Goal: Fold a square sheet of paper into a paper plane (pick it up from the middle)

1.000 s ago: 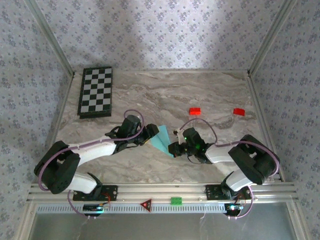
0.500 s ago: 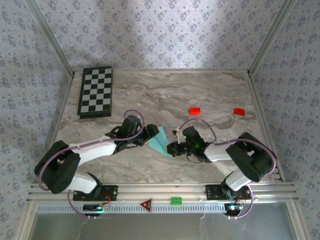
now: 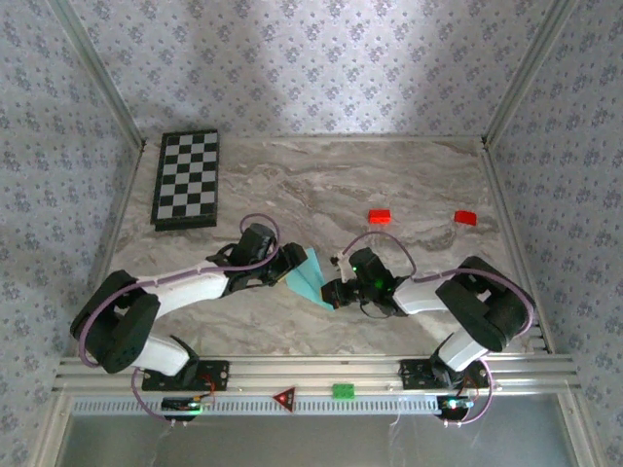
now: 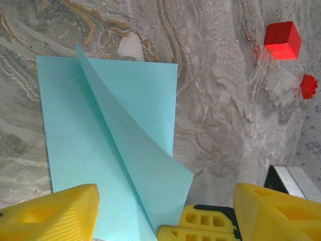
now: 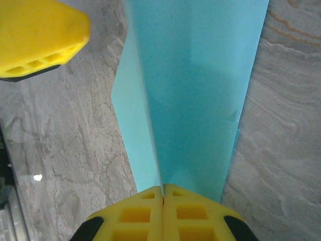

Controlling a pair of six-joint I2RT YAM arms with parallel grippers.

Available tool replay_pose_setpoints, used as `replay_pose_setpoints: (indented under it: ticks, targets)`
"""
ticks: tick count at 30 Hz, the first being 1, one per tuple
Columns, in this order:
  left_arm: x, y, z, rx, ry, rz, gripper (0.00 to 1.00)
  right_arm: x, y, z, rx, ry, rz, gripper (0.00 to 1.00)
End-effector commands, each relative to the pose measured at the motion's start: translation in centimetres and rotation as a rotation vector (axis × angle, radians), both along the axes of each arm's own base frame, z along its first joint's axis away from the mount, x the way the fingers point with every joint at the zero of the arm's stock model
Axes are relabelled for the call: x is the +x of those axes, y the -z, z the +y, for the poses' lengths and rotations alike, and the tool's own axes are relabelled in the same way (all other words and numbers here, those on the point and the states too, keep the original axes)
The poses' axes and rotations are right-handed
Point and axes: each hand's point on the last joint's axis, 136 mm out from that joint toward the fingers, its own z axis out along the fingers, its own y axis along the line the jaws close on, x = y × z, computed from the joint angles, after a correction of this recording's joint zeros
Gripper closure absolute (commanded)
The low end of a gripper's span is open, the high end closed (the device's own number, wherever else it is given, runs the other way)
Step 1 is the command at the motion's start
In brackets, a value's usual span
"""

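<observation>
Some folds made; paper (image 3: 308,275), centre-frame, not yet a dart.
Right gripper (image 5: 163,195) clenches its end, left gripper (image 4: 165,201) gapes over it; loose flap (image 4: 135,150) likely needs creasing.

The right fingers (image 5: 150,198) have slid a little to the left, dragging the paper plane (image 3: 308,277) along (only slightly). The right arm's elbow has edged left too.

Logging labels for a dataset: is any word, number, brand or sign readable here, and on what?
None readable.
The paper plane, checkerboard and red blocks are bare.
The red triangle at the near edge has a dark mark too small to read.
</observation>
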Motion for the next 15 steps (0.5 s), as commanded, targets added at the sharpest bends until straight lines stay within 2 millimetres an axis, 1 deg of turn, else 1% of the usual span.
replay_pose_setpoints:
  ticks: [1, 2, 4, 7, 9, 10, 12, 13, 14, 15]
  targets:
    - [0.2, -0.6, 0.6, 0.006, -0.014, -0.023, 0.33, 0.1, -0.4, 0.5, 0.081, 0.034, 0.069, 1.00]
    - [0.1, -0.6, 0.6, 0.006, -0.013, -0.023, 0.36, 0.1, -0.5, 0.6, 0.095, 0.042, 0.081, 1.00]
    - [0.0, -0.4, 0.6, 0.002, -0.017, -0.022, 0.48, 0.1, -0.7, 0.9, 0.121, 0.047, 0.094, 1.00]
    - [-0.1, -0.1, 0.6, 0.005, -0.012, -0.016, 0.63, 0.2, -0.5, 0.7, 0.122, 0.070, 0.101, 1.00]
    - [-0.2, 0.0, 0.5, 0.002, -0.007, -0.013, 0.67, 0.2, -0.5, 0.5, 0.124, 0.080, 0.100, 1.00]
    - [-0.1, -0.2, 0.4, -0.004, 0.001, -0.022, 0.67, 0.3, -0.6, 0.4, 0.124, 0.082, 0.095, 1.00]
    - [0.1, -0.8, -0.2, -0.022, 0.026, -0.045, 0.58, 0.2, -0.7, 0.5, 0.106, 0.072, 0.076, 1.00]
    - [0.1, -0.9, -0.2, -0.018, 0.022, -0.044, 0.51, 0.1, -0.6, 0.6, 0.089, 0.060, 0.062, 1.00]
    - [0.3, -1.0, -0.1, -0.010, 0.010, -0.040, 0.39, 0.0, -0.6, 0.6, 0.068, 0.053, 0.045, 0.99]
    - [0.5, -0.9, 0.1, 0.000, -0.001, -0.033, 0.33, 0.1, -0.4, 0.6, 0.046, 0.051, 0.027, 0.98]
